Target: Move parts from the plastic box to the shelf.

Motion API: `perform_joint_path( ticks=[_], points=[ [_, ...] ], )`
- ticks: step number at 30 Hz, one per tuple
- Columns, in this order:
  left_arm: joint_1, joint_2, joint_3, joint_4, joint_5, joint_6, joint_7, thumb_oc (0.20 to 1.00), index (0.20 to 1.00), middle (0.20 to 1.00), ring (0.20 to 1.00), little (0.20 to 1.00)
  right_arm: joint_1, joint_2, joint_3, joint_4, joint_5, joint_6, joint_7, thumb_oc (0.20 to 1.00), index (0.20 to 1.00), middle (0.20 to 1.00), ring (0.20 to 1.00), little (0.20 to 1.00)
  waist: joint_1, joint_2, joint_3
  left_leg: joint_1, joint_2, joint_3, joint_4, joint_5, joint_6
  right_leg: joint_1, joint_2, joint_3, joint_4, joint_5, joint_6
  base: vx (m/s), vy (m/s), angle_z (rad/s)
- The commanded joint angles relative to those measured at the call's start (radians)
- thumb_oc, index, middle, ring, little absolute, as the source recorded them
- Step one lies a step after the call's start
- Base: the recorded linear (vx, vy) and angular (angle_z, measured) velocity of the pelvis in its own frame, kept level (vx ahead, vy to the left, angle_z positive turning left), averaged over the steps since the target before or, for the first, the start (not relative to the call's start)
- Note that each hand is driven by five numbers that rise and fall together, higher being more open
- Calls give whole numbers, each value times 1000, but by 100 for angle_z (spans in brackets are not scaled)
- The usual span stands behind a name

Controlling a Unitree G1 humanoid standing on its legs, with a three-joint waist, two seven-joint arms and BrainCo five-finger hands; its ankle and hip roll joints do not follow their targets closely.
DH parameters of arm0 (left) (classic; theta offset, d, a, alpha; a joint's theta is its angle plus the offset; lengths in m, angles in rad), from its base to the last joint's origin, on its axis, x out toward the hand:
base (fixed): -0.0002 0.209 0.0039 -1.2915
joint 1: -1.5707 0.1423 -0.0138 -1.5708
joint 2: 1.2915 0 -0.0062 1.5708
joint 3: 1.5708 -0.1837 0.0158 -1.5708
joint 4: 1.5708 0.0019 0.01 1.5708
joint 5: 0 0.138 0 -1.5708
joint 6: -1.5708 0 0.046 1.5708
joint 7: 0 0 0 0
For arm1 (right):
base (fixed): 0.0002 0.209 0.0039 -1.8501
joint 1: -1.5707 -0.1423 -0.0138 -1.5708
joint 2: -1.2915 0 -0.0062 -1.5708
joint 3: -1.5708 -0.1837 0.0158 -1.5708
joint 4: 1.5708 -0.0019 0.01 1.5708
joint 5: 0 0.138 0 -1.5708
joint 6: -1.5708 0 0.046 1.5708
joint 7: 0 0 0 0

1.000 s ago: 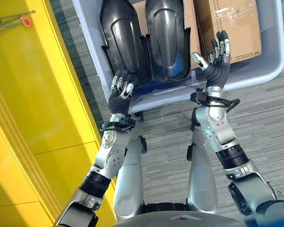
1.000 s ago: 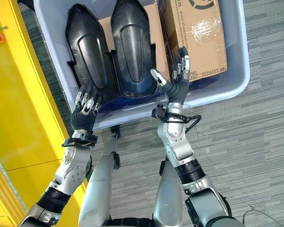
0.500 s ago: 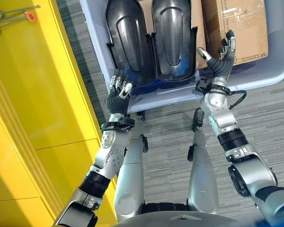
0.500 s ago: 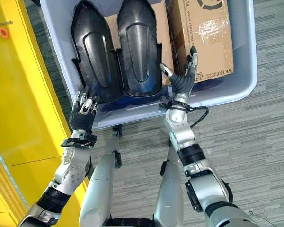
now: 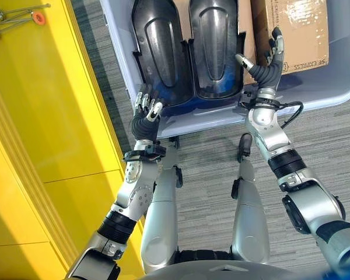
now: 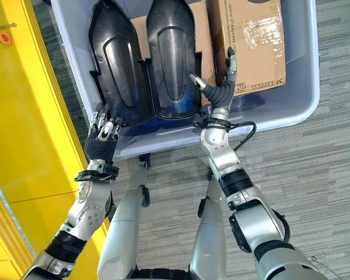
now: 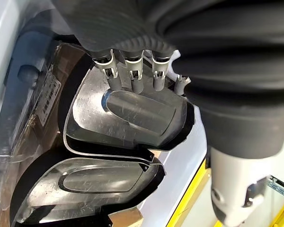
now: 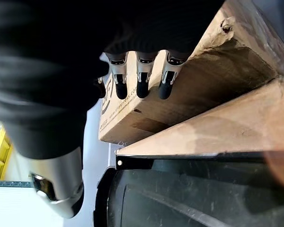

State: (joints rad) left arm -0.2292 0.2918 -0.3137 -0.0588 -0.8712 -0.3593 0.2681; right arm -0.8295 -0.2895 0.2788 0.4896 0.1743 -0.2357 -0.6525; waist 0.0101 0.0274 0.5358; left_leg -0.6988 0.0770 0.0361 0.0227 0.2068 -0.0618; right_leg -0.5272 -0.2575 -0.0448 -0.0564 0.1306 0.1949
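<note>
Two glossy black moulded plastic parts lay side by side inside the pale grey-blue plastic box [image 5: 291, 102], which stood on the grey striped carpet floor [image 5: 332, 151]. The left black part [image 5: 157, 49] and the right black part [image 5: 213, 46] were long shell-shaped pieces, each with a raised oval middle, and their inner edges touched or nearly touched. Under them was a brown cardboard [image 6: 140, 26] carton. To the right of them, in the same box, lay another brown cardboard carton [image 6: 254, 41] closed with clear tape.

The left hand [image 5: 146, 116] was at the near left corner of the box, over the lower end of the left black part. Its fingers [image 7: 132, 78] were spread open and held nothing. The right hand [image 6: 221, 87] was raised over the near edge of the box, between the right black part and the carton. Its fingers [image 8: 143, 78] were straight and spread, close to the side of the carton, and the thumb pointed away toward the right black part.

A yellow shelf [image 5: 46, 116] stood to the left of the box, with some thin metal hooks [image 5: 11, 20] lying on it.
</note>
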Motion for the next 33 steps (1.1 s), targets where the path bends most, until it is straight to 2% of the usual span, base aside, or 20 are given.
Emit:
perform_joint_path(
  ticks=[1,12,24,33],
  points=[
    [16,37,-8,-106,48,-48,-15,1000,1000,1000,1000,1000,0,-27,-13,3,1,21,27,1000,1000,1000,1000,1000,28,13,-16,21,53,17,43,-91,-42,-37,-72,14,117,-23,3,0,0,0],
    [-4,31,2,-105,81,-49,8,1000,1000,1000,1000,1000,80,-42,-52,-225,-155,35,-22,1000,1000,1000,1000,1000,9,2,-16,21,52,16,48,-97,-43,-37,-75,11,119,-25,6,0,0,0],
    [-2,31,8,-109,88,-49,14,1000,1000,1000,1000,1000,125,-33,-58,-314,-177,21,-24,1000,1000,1000,1000,1000,3,-4,-16,17,51,14,49,-96,-44,-35,-74,8,115,-25,6,0,0,0],
    [2,34,10,-117,88,-55,16,1000,1000,1000,1000,1000,121,-31,-67,-265,-172,31,-38,1000,1000,1000,1000,1000,7,-2,-16,14,49,14,48,-97,-42,-38,-73,8,116,-27,6,0,0,0]
  ],
)
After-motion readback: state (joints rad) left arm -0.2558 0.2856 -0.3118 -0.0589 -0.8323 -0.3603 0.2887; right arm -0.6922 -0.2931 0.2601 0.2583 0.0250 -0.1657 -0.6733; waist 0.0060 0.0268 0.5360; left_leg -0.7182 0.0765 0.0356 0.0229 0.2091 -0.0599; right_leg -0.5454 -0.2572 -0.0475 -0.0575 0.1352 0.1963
